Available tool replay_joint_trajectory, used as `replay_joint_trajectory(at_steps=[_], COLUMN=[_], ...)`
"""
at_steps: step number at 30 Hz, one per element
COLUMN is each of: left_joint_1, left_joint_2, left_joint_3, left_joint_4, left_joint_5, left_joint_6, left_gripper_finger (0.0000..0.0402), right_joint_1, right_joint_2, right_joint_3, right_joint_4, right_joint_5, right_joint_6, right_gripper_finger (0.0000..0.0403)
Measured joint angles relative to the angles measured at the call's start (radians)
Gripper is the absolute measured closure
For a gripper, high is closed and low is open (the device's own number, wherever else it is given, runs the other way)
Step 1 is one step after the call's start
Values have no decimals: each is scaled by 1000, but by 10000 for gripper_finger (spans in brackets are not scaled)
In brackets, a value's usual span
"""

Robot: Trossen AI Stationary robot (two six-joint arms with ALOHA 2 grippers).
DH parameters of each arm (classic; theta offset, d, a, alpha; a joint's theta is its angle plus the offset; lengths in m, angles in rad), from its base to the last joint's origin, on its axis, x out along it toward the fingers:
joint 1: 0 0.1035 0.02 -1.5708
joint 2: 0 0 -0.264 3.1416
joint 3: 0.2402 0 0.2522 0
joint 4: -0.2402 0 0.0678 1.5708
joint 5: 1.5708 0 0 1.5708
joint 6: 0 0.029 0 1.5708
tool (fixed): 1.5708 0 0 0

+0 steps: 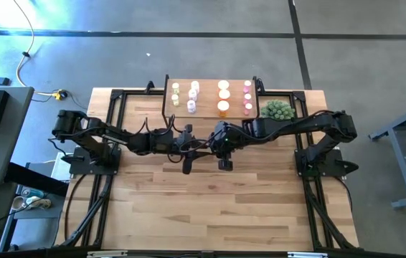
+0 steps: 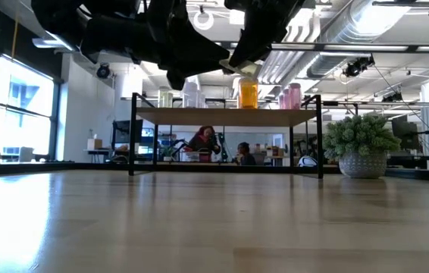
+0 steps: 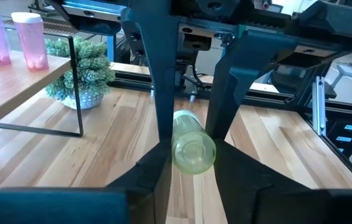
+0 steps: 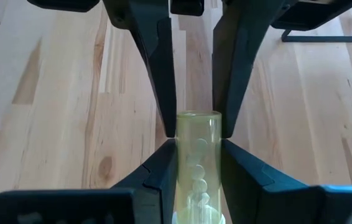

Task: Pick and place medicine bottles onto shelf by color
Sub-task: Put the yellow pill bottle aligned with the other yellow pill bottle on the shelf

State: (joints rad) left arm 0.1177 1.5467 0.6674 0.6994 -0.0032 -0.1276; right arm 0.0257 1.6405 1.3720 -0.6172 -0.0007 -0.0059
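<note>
Both the left gripper (image 3: 191, 134) and right gripper (image 4: 194, 140) clamp one small yellow-green plastic pill bottle (image 3: 193, 146) between them.

We are looking into a lab or open workshop hall, seeing exposed ducts (image 2: 366, 30) running under a high ceiling, tall windows (image 2: 17, 114) lighting one side, people (image 2: 203, 140) sitting at cluttered benches behind the table (image 2: 214, 220), and bare concrete floor (image 1: 189, 18) surrounding the rig.
</note>
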Motion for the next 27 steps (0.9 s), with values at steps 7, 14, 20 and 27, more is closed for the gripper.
replay_joint_trajectory(at_steps=[7, 14, 20, 27], left_joint_1=[0, 0, 0, 0], left_joint_2=[0, 0, 0, 0], left_joint_3=[0, 0, 0, 0], left_joint_4=[0, 0, 0, -18], left_joint_5=[0, 0, 0, -1], left_joint_6=[0, 0, 18, 27], left_gripper_finger=[310, 310, 311, 311], right_joint_1=[0, 0, 1, 1], right_joint_2=[0, 0, 0, 1], right_joint_3=[0, 0, 0, 51], right_joint_4=[-1, -4, -9, -61], right_joint_5=[-1, -2, -6, -7], right_joint_6=[-1, -2, -1, 5], right_gripper_finger=[308, 308, 277, 227])
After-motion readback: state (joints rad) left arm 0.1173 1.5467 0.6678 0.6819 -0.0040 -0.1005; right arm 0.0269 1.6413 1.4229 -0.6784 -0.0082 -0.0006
